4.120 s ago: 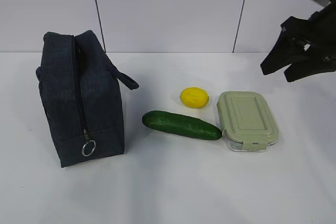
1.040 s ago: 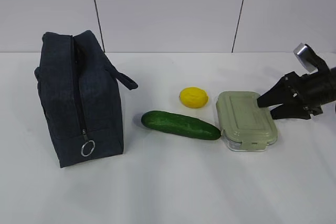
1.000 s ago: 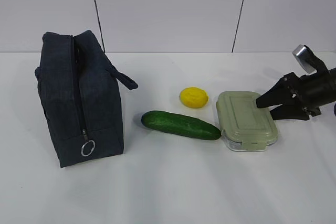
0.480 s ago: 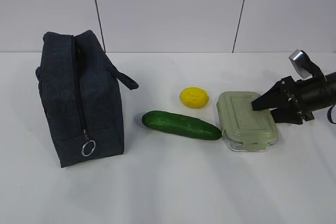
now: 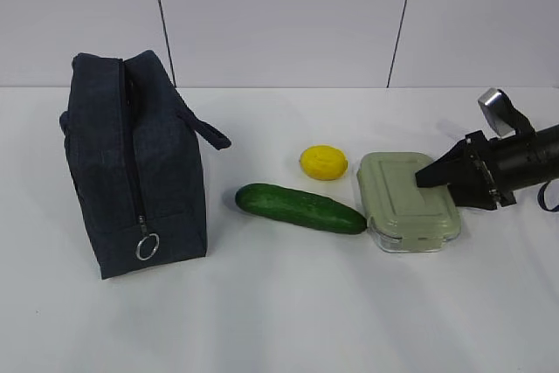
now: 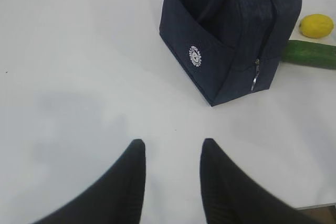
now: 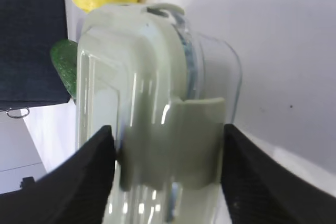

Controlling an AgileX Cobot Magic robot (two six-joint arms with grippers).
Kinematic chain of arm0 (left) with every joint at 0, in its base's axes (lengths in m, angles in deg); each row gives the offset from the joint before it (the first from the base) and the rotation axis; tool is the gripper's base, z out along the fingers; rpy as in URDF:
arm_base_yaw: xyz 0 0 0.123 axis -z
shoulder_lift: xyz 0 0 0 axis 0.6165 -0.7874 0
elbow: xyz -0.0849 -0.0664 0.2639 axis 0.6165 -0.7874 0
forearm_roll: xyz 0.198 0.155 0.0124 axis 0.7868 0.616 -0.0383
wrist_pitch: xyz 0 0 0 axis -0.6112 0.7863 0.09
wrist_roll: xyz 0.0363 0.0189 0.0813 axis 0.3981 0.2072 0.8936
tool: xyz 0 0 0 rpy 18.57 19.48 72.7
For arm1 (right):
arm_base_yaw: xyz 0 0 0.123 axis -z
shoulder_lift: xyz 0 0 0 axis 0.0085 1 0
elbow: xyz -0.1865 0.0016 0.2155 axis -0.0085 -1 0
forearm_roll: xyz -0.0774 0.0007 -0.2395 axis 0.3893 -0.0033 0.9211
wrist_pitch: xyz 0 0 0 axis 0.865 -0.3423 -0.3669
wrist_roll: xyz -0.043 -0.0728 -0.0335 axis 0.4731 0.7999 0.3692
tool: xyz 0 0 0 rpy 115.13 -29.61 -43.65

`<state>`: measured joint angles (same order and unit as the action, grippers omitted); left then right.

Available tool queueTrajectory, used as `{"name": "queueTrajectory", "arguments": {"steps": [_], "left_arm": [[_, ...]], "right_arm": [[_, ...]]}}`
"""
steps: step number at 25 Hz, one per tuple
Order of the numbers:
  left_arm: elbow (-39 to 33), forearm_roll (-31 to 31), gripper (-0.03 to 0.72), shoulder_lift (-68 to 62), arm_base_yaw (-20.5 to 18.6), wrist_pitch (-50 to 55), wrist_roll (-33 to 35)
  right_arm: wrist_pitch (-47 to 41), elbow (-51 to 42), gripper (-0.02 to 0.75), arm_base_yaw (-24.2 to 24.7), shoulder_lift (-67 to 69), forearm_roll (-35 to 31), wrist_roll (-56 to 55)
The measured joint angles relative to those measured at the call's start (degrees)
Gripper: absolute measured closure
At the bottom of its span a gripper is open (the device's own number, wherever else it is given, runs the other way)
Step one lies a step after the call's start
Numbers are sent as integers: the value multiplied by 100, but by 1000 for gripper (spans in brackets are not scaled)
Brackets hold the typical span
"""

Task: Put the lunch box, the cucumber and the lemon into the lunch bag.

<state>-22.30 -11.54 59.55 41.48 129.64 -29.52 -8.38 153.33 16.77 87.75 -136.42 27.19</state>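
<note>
Beside the cucumber (image 5: pixel 300 208), parted right fingers (image 7: pixel 100 166) straddle the lunch box (image 5: pixel 406 201), grip unclear.

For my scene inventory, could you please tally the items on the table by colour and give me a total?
Dark navy: 1, the lunch bag
Dark green: 1, the cucumber
Yellow: 1, the lemon
Pale sage green: 1, the lunch box, going by its lid
Total: 4

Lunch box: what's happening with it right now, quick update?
Right gripper straddles lunch box, jaws not clamped. Left gripper open, empty. Lunch bag open; cucumber lies between.
</note>
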Motion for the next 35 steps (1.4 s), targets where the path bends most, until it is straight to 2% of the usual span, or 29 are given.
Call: {"name": "queueTrajectory", "arguments": {"steps": [2, 5, 25, 35], "left_arm": [[0, 0, 448, 0, 0, 0, 0], [0, 0, 448, 0, 0, 0, 0], [0, 0, 448, 0, 0, 0, 0], [0, 0, 448, 0, 0, 0, 0]], "right_arm": [[-27, 0, 298, 0, 0, -41, 28], [-27, 0, 320, 0, 9, -62, 80], [46, 42, 324, 0, 12, -223, 170], [172, 42, 325, 0, -512, -213, -134]]}}
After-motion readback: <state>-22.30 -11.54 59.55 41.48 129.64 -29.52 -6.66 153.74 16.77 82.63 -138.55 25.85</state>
